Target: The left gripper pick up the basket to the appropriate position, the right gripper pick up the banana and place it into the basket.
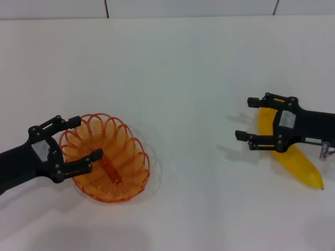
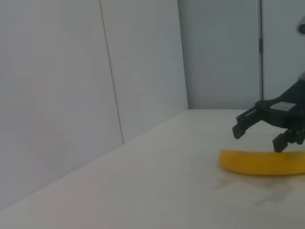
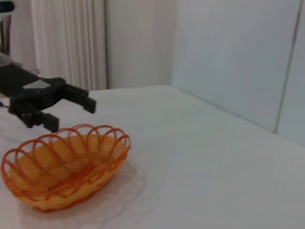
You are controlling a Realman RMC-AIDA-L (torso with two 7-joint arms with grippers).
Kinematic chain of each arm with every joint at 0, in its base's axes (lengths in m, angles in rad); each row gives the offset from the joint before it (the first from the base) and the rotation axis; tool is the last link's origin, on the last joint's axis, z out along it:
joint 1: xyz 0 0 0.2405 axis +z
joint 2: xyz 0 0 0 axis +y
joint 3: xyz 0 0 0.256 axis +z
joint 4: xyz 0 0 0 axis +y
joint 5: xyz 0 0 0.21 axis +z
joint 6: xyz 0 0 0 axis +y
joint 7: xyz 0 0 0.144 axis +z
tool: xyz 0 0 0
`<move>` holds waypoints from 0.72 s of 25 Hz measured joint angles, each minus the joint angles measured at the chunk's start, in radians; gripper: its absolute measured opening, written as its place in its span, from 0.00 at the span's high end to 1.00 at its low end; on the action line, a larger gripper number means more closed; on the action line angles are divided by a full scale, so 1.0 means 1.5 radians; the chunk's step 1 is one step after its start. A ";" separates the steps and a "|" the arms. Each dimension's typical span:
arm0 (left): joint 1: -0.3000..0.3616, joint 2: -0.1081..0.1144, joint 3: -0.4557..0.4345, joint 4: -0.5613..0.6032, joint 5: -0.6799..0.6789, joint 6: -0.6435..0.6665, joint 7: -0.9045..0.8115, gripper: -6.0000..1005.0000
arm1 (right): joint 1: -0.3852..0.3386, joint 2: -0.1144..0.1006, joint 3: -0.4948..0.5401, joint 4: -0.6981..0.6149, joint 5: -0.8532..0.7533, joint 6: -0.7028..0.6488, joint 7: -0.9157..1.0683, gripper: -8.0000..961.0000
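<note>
The orange wire basket [image 1: 143,163] rests on the white table at the lower left. My left gripper [image 1: 84,138] is open at the basket's left rim, with one finger over the inside and the other at the rim's far side. In the right wrist view the basket [image 3: 125,143] stands on the table with the left gripper [image 3: 71,115] just behind it. The yellow banana [image 1: 296,160] lies on the table at the right. My right gripper [image 1: 244,118] hovers open over the banana's far end, its fingertips reaching past it. The left wrist view shows the right gripper [image 2: 256,138] just above the banana [image 2: 259,162].
The white table [image 1: 188,78] stretches between the basket and the banana. A pale panelled wall [image 1: 188,8] runs along the table's far edge.
</note>
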 joint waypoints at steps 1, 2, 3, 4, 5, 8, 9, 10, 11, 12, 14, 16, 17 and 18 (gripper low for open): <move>-0.002 0.000 0.000 0.000 0.000 0.000 0.000 0.12 | 0.004 0.003 0.000 0.000 -0.007 0.001 0.000 0.08; -0.003 0.000 0.000 -0.003 0.000 0.000 0.001 0.12 | 0.006 0.005 0.000 0.001 -0.014 0.002 0.001 0.08; -0.006 0.000 0.000 -0.006 0.000 -0.001 0.003 0.12 | 0.008 0.008 0.001 0.001 -0.022 0.004 0.002 0.09; -0.007 0.000 0.000 -0.010 0.000 -0.001 0.005 0.12 | 0.009 0.010 0.002 0.001 -0.028 0.008 0.003 0.09; -0.009 0.000 0.000 -0.013 -0.001 -0.001 0.007 0.12 | 0.010 0.012 0.003 0.001 -0.030 0.013 0.004 0.09; -0.011 0.000 -0.002 -0.016 -0.001 -0.001 0.009 0.12 | 0.011 0.016 0.003 0.001 -0.032 0.024 0.004 0.09; -0.011 0.000 -0.004 -0.016 -0.001 -0.002 0.010 0.12 | 0.011 0.016 0.003 0.001 -0.032 0.025 0.004 0.09; -0.012 0.000 -0.007 -0.016 -0.001 -0.002 0.010 0.12 | 0.011 0.016 0.003 0.001 -0.032 0.025 0.004 0.09; -0.012 0.000 -0.011 -0.017 -0.001 -0.002 0.011 0.12 | 0.012 0.016 0.003 0.001 -0.032 0.025 0.004 0.09; -0.012 0.000 -0.014 -0.017 -0.002 -0.002 0.011 0.12 | 0.012 0.017 0.003 0.001 -0.032 0.025 0.004 0.09; -0.013 0.000 -0.026 -0.024 -0.008 -0.002 0.012 0.12 | 0.012 0.017 0.003 0.001 -0.031 0.025 0.004 0.09; -0.015 0.000 -0.051 -0.033 -0.019 -0.004 0.005 0.12 | 0.012 0.017 0.003 0.001 -0.030 0.025 0.004 0.09; -0.019 0.000 -0.072 -0.036 -0.025 -0.006 -0.010 0.12 | 0.012 0.017 0.003 0.001 -0.030 0.025 0.004 0.09; -0.025 0.001 -0.088 -0.036 -0.027 -0.012 -0.039 0.12 | 0.012 0.017 0.004 0.001 -0.029 0.026 0.004 0.09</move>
